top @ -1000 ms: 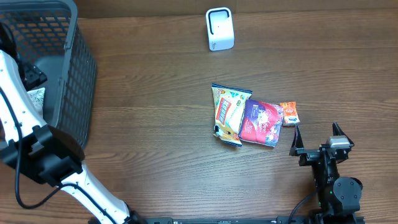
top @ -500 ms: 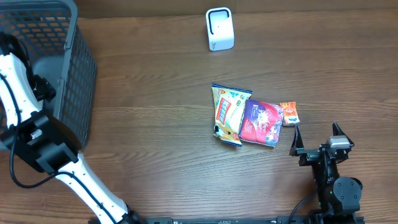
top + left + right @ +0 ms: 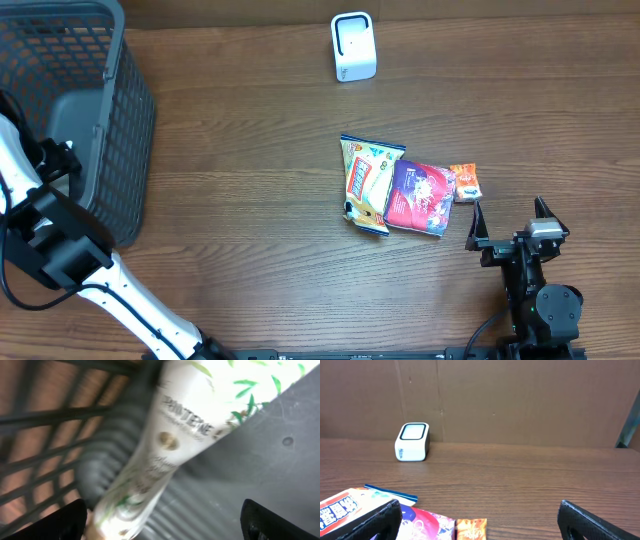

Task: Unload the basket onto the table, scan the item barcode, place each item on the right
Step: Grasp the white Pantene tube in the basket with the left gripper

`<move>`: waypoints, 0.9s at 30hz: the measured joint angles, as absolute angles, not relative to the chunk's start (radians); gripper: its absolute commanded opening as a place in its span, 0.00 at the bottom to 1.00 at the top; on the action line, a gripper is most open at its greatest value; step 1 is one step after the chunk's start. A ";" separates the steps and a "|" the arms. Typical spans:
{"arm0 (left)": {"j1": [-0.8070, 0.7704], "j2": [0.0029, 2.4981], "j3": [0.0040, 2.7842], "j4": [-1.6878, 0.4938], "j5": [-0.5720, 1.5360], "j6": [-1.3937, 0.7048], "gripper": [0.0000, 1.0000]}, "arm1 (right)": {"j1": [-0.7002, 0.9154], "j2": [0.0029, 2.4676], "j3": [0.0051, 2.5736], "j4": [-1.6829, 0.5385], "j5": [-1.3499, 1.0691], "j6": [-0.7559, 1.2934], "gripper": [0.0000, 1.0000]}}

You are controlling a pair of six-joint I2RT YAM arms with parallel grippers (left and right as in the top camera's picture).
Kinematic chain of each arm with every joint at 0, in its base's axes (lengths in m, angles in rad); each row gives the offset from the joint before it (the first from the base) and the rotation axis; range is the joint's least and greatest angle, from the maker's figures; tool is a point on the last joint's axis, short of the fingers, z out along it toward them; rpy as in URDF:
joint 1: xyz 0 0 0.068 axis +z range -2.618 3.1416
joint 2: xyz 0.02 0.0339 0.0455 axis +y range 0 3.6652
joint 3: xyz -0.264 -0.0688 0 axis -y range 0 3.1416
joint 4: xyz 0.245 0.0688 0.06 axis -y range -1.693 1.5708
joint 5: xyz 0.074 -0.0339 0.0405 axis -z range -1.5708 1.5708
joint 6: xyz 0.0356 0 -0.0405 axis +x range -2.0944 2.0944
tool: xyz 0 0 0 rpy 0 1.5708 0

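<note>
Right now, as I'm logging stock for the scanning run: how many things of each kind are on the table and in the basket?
Snack bags: 2, yellow bag, purple bag
Small orange packet: 1
Scanner: 1
Basket: 1
Pantene pack, inside it: 1
Total: 6

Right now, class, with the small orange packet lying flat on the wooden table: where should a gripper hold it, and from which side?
Probably from straight above, pinching the small orange packet across its near and far edges. It lies flat, and its left edge lies right beside the purple pouch, leaving little finger room there. The open right gripper is nearest.
</note>
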State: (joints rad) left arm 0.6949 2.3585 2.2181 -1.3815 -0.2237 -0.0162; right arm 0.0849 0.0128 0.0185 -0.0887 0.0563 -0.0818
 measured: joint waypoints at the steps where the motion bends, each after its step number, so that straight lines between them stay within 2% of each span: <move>1: 0.694 2.358 2.199 -1.369 -0.219 -0.007 0.90 | 0.085 0.013 0.019 -0.088 0.056 -0.082 1.00; 11: 0.690 2.358 2.074 -1.282 -0.214 0.030 0.87 | 0.085 0.013 0.019 -0.088 0.056 -0.082 1.00; 15: 0.690 2.357 2.041 -1.260 -0.216 0.032 0.65 | 0.085 0.013 0.019 -0.088 0.056 -0.082 1.00; 20: 0.689 2.345 2.008 -1.239 -0.213 0.042 0.44 | 0.085 0.013 0.019 -0.088 0.056 -0.081 1.00; 21: 0.689 2.343 2.002 -1.234 -0.212 0.035 0.36 | 0.085 0.013 0.019 -0.089 0.056 -0.082 1.00; 23: 0.689 2.341 1.996 -1.233 -0.216 0.036 0.09 | 0.085 0.013 0.019 -0.088 0.056 -0.082 1.00; 24: 0.689 2.341 1.995 -1.233 -0.212 0.038 0.04 | 0.085 0.013 0.019 -0.088 0.056 -0.081 1.00; 27: 0.685 2.330 1.995 -1.236 -0.219 0.044 0.04 | 0.085 0.013 0.019 -0.089 0.056 -0.082 1.00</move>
State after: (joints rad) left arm 0.6849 2.3299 1.9945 -1.2358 -0.2192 0.0437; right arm 0.0849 0.0128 0.0185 -0.0887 0.0559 -0.0818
